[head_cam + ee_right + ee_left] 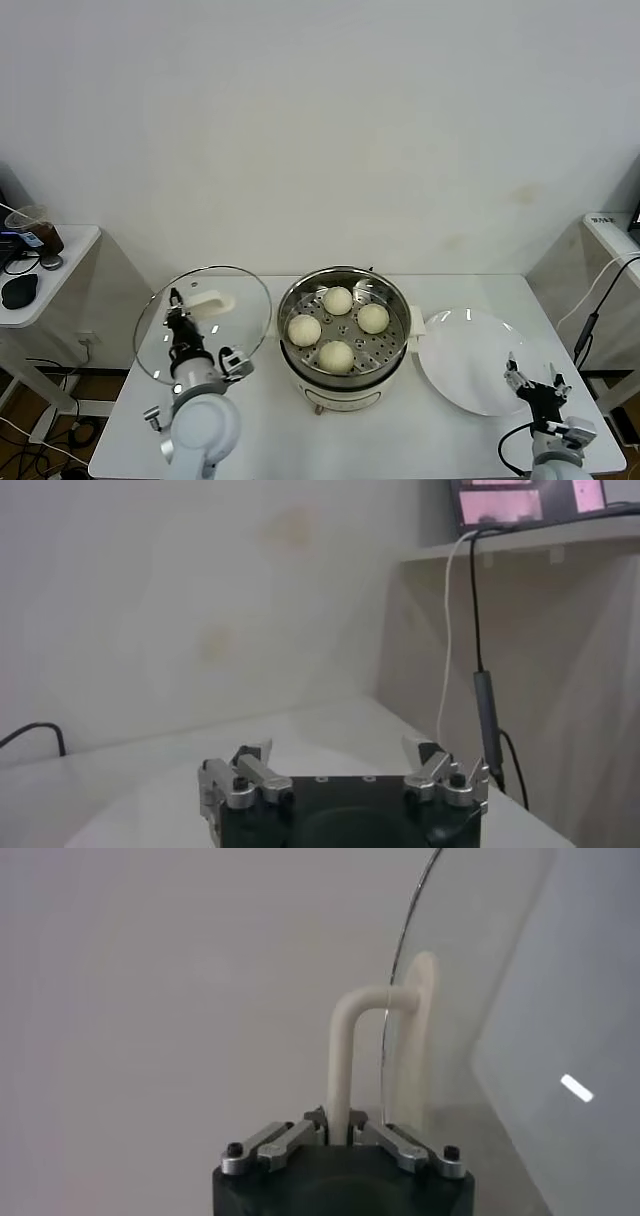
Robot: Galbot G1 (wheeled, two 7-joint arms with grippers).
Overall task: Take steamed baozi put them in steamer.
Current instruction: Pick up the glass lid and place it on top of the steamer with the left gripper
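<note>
At lower left of the head view, the left hand (178,318) is pressed together on the white handle (350,1048) of the glass lid (205,318), holding the lid tilted up beside the steamer (343,335). Risk: the pinch is narrow and sits on the handle only — the lid could pivot or slip and strike the steamer rim or the table (270,420).

At centre, all four steamed baozi (336,355) rest on the perforated tray inside the steamer, apart from one another. Loading appears complete.

To the right lies the white plate (470,358), bare. At lower right, the right hand (535,385) hovers near the plate's edge, fingers spread wide, gripping nothing — it appears idle.
</note>
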